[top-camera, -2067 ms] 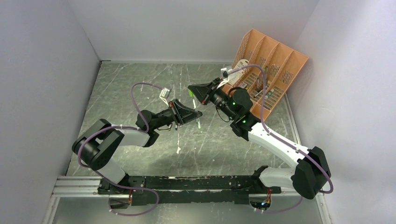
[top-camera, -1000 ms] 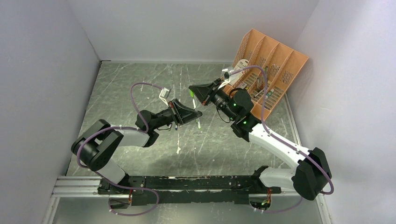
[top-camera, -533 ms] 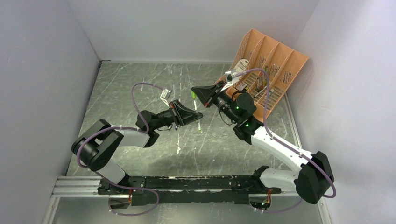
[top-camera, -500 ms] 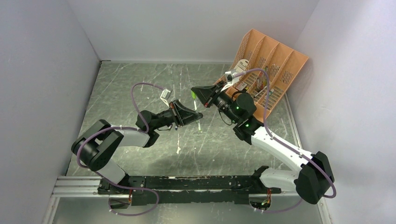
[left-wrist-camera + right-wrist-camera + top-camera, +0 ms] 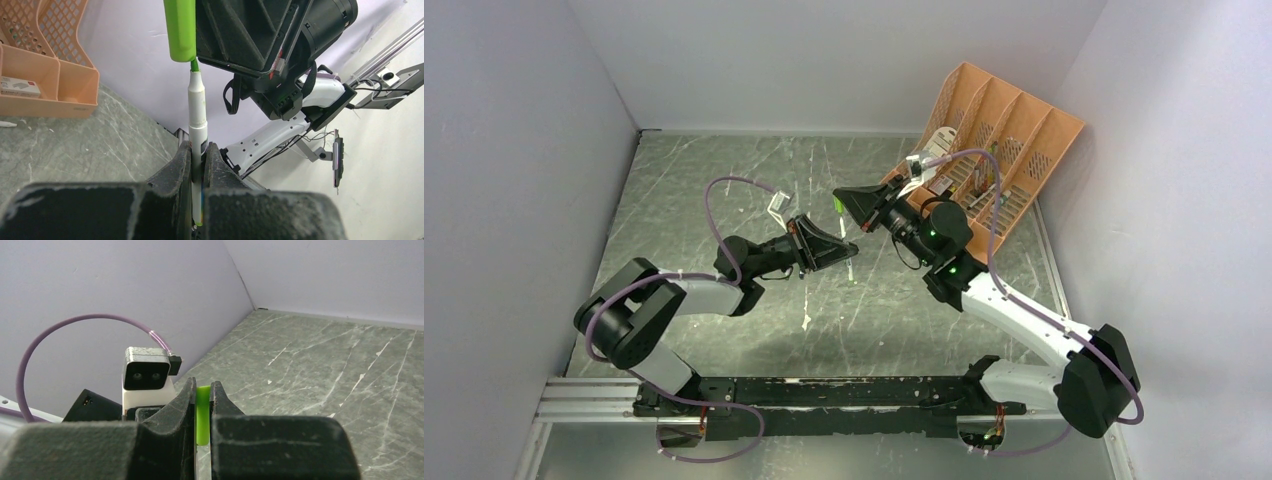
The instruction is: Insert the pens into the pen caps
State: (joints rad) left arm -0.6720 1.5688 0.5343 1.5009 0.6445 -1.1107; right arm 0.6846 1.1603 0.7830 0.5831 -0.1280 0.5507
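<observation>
The green cap is showing smooth, faintly glossy plastic; the pen is looking smooth and pale. At upper left, the orange organizer is appearing as matt, latticed plastic; the table is showing dull scratches.

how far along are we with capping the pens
Done: nothing capped that I can make out. In hand: left hand grips a pen, its tip just at the mouth of the cap in the right hand, not seated. Left: push it home; any others are too small to judge.
</observation>
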